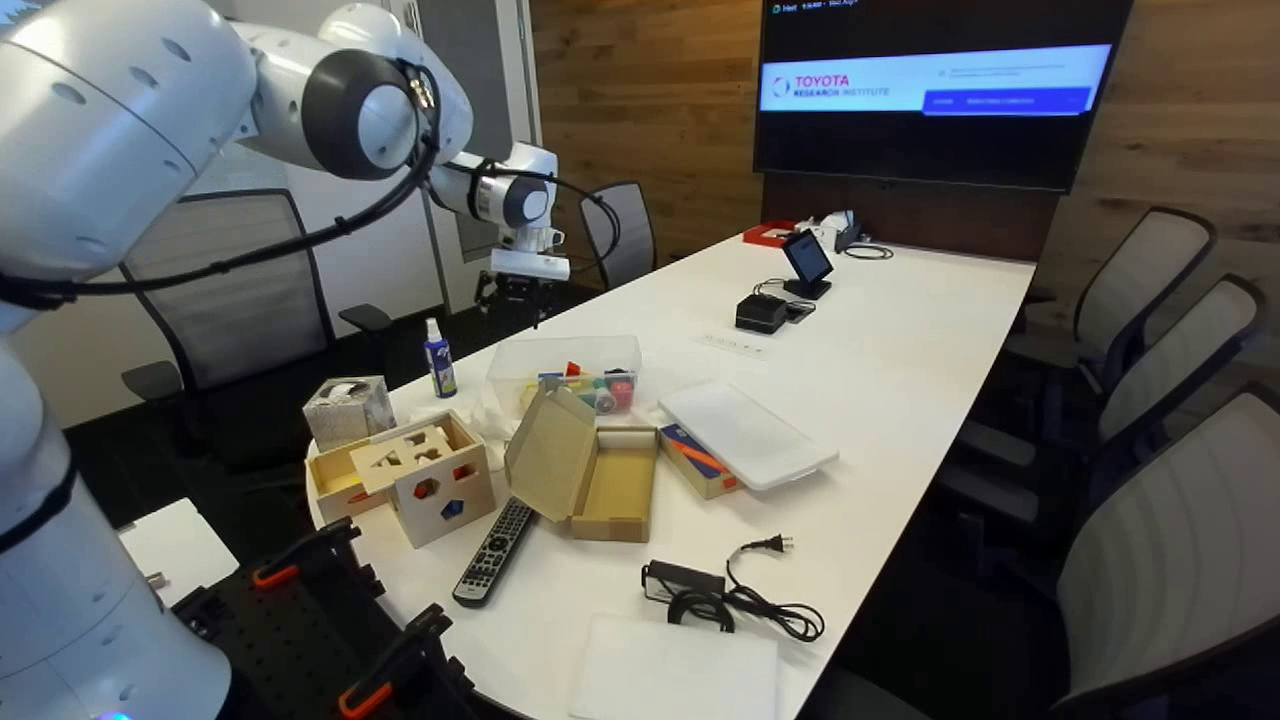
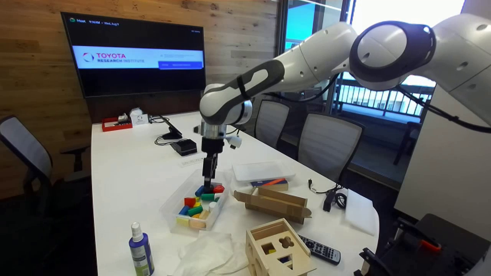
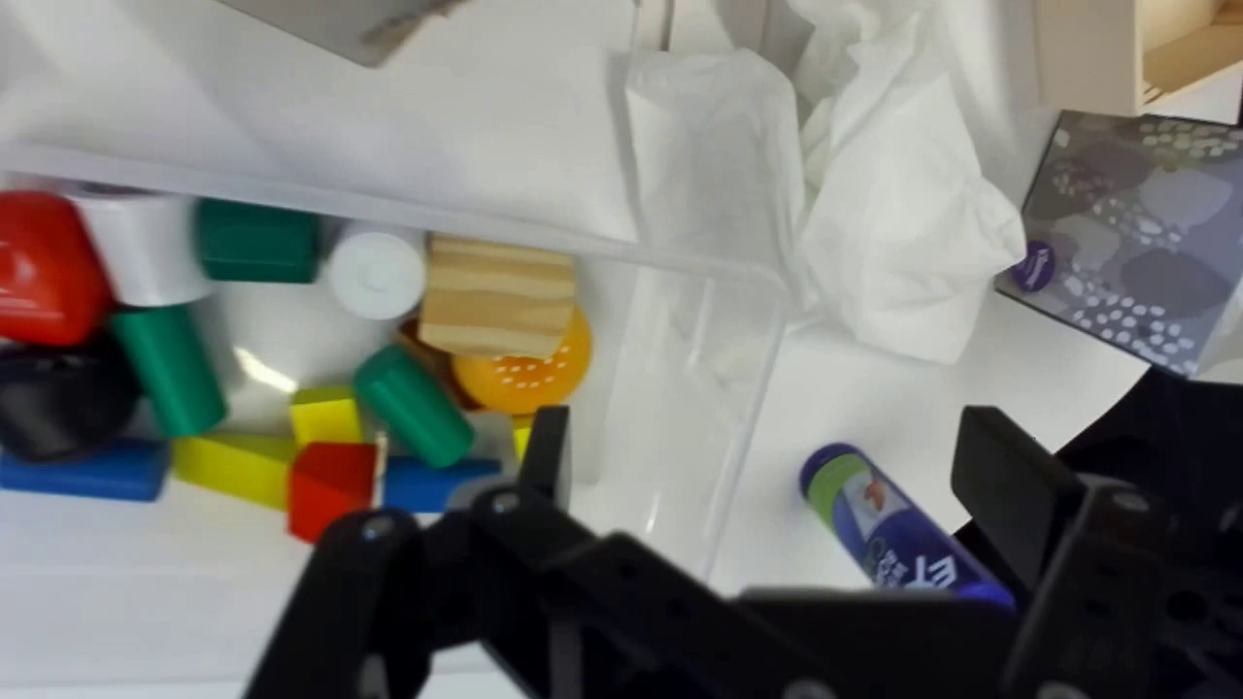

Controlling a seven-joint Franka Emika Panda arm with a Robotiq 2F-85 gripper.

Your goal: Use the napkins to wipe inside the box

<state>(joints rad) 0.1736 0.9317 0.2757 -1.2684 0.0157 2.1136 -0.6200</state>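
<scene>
On the white surface [image 1: 900, 350], a clear plastic tub [image 1: 580, 352] is partly filled with coloured blocks [image 3: 416, 406]. A blue spray bottle [image 1: 440, 362] is seen upright near the edge. Just beside a pale wooden shape sorter [image 1: 445, 487], a remote control [image 1: 495, 552] is laid. A blue-topped carton [image 1: 695, 462] is partly overlapped by a white lid [image 1: 745, 435]. Power adapter [image 1: 685, 580] noted, just beside a white slab [image 1: 675, 668]. Farther off, a small tablet [image 1: 806, 257] is propped; a television [image 1: 930, 140] is mounted on the wood-clad wall [image 1: 640, 110].
</scene>
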